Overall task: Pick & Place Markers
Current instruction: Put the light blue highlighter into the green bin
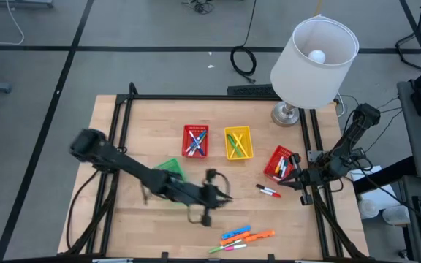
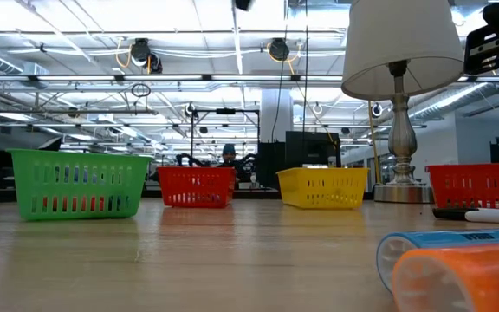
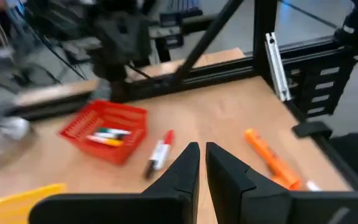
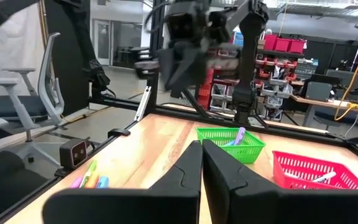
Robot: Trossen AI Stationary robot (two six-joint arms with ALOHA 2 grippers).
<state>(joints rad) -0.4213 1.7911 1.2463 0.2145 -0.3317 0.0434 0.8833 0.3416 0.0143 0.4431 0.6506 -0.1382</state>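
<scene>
Several markers (image 1: 243,236) in blue, orange, green and pink lie near the table's front edge. Two white markers, one with a black cap and one with a red cap, lie side by side in front of the tilted red basket (image 3: 107,130), which holds more markers. My left gripper (image 3: 201,155) hangs shut above the table's middle front and points toward that basket, with an orange marker (image 3: 271,158) to one side of it. My right gripper (image 4: 201,149) is shut and waits at the table's right side, near the tilted red basket (image 1: 281,163).
A red basket (image 1: 195,141) and a yellow basket (image 1: 238,142) with markers stand mid-table. A green basket (image 1: 170,168) sits partly under my left arm. A lamp (image 1: 309,55) stands at the far right. A black frame (image 1: 218,97) borders the table.
</scene>
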